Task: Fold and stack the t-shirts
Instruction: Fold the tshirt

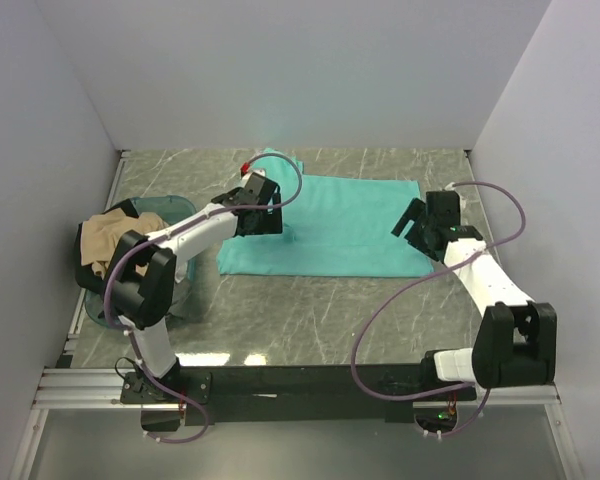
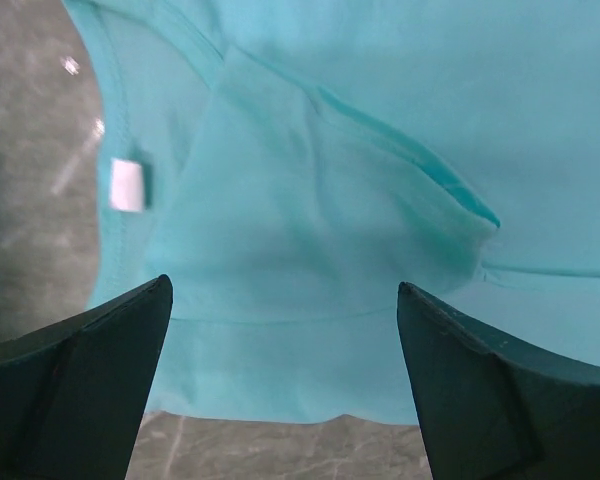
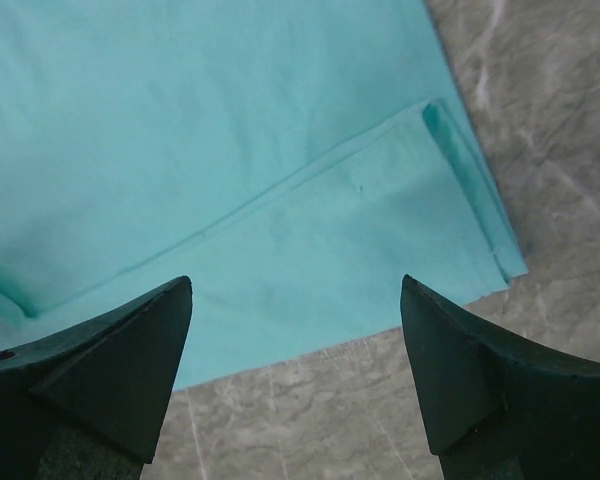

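Note:
A teal t-shirt lies flat on the marble table, partly folded into a rough rectangle. My left gripper hovers over its left end, open and holding nothing. In the left wrist view the gripper stands wide above a folded-in sleeve, with the white neck label to the left. My right gripper is open over the shirt's right end. The right wrist view shows this gripper empty above the near hem of the teal t-shirt. A tan t-shirt sits bunched in the tub.
A translucent bluish tub stands at the left table edge beside the left arm, with dark cloth under the tan shirt. White walls close in the table on three sides. Purple cables loop from both arms.

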You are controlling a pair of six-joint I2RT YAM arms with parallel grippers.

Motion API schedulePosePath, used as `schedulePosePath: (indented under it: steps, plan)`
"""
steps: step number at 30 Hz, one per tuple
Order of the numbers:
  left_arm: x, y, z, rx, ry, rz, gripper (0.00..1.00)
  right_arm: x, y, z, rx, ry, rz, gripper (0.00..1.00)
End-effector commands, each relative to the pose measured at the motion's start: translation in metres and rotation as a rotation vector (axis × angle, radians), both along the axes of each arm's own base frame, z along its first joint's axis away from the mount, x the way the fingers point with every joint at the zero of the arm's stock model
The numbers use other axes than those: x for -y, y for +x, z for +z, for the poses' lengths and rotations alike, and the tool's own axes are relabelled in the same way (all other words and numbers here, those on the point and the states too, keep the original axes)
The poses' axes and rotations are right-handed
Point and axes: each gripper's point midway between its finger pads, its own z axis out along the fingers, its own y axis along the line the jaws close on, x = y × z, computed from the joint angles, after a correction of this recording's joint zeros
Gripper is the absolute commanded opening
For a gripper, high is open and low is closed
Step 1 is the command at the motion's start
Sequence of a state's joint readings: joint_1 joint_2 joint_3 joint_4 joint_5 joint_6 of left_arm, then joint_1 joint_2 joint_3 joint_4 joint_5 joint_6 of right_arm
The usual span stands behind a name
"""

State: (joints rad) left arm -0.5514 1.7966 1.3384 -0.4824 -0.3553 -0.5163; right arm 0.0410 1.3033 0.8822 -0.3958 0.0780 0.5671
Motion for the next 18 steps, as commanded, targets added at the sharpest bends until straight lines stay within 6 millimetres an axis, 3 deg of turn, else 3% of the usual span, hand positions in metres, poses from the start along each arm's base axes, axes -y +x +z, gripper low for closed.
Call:
schedulePosePath:
  steps: [1,8,12,18]
  plan:
    - [0.017,-0.008,-0.007,-0.011,-0.121,0.004,0.99,-0.016,0.009,-0.010,-0.007,-0.001,0.122,0.91]
    - [0.014,-0.021,-0.055,-0.129,-0.098,0.052,0.99,-0.026,0.020,-0.052,-0.146,-0.055,0.142,0.91]
    - [0.007,-0.036,-0.065,-0.157,-0.101,0.068,0.99,-0.023,0.005,-0.072,-0.222,-0.060,0.116,0.91]
    - [-0.014,-0.076,-0.089,-0.238,-0.092,0.125,1.00,-0.021,-0.026,-0.092,-0.283,-0.046,0.107,0.91]
